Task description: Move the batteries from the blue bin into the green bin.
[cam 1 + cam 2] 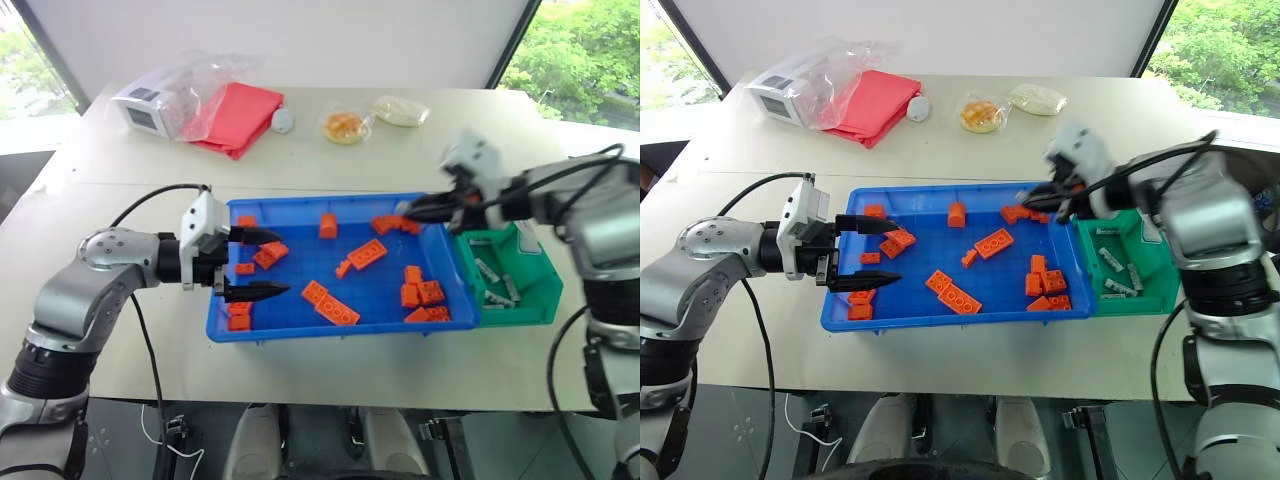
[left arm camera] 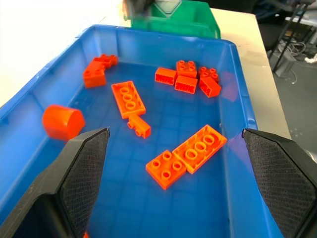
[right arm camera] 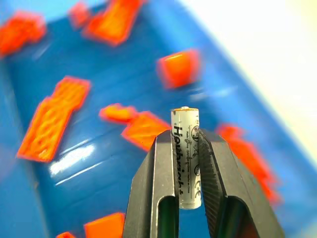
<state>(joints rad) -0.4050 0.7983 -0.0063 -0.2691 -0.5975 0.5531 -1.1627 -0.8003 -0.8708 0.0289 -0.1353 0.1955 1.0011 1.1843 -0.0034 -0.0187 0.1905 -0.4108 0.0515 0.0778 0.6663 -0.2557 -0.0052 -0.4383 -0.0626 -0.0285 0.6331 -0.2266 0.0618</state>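
The blue bin point(image 1: 340, 334) sits in the middle of the table and holds several orange bricks point(image 1: 366, 254). At its right end stands the green bin point(image 1: 535, 290), with a few silver batteries point(image 1: 489, 270) lying inside. My right gripper point(image 3: 184, 141) is shut on one white-silver battery point(image 3: 184, 119), which stands upright between the fingers. It hovers above the blue bin's far right corner point(image 1: 415, 210), close to the green bin. Over the blue bin's left end, my left gripper point(image 1: 262, 263) stands open with nothing between its fingers point(image 2: 81, 178).
At the back of the table lie a red cloth point(image 1: 238, 115), a white box in a clear bag point(image 1: 150, 108), a small white object point(image 1: 283, 121) and two wrapped food items point(image 1: 345, 126). A black cable point(image 1: 150, 205) loops off my left arm.
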